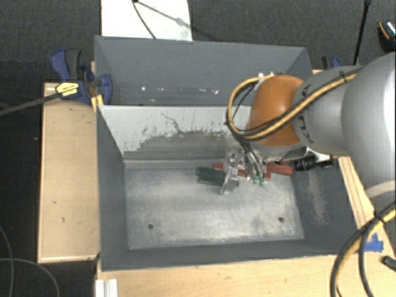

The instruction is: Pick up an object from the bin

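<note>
Dark green piece (208, 176), flat and oblong, lies on the floor of the bin (112, 184), a little right of the middle and closer to the back wall than to the front. Its long axis runs nearly left to right across the view, with the left end a touch higher in the picture than the right. Which end is its head I cannot tell. At its right end stands the gripper (230, 181), down at floor level. Whether the two touch cannot be made out, nor whether the gripper is spread or closed, as its silver metal parts run together.

The arm (356, 107) comes in over the right rim, its thick grey link slanting down and to the left. At the wrist sits the rounded orange cover (275, 113), above the back right part of the floor. Yellow and black cables (237, 113) loop off its left side towards the gripper, which hangs below the cover, pointing down and slightly left.

Just behind the dark green piece a short red-brown bit (219, 166) shows. A red-brown stick (283, 171) lies under the wrist to the right, also lengthwise left to right. Small green-tipped bits (260, 179) sit just right of the gripper.

The left half and the front strip of the floor are open metal, so there is room on those sides. The foot of the back wall is near behind the things, and the arm crowds the right.
</note>
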`<state>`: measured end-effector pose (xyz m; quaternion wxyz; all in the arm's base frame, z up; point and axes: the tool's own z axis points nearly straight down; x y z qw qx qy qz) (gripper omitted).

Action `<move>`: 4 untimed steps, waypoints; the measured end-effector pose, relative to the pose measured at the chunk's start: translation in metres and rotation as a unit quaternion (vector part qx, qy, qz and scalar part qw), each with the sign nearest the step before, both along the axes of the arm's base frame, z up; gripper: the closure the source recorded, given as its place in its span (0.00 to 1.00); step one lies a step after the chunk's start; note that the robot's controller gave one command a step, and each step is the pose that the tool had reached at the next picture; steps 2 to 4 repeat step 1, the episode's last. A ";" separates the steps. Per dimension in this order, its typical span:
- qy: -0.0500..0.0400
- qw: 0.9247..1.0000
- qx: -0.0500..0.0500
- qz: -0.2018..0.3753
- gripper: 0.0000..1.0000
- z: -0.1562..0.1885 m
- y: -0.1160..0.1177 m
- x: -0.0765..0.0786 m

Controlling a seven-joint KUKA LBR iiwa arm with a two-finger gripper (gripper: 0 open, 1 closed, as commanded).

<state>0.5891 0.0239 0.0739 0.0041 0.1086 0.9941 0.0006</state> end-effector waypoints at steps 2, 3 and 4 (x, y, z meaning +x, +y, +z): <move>-0.002 1.000 -0.001 0.031 1.00 0.146 -0.004 -0.006; -0.002 1.000 -0.001 0.031 1.00 0.146 -0.004 -0.006; -0.002 1.000 -0.001 0.031 1.00 0.146 -0.004 -0.006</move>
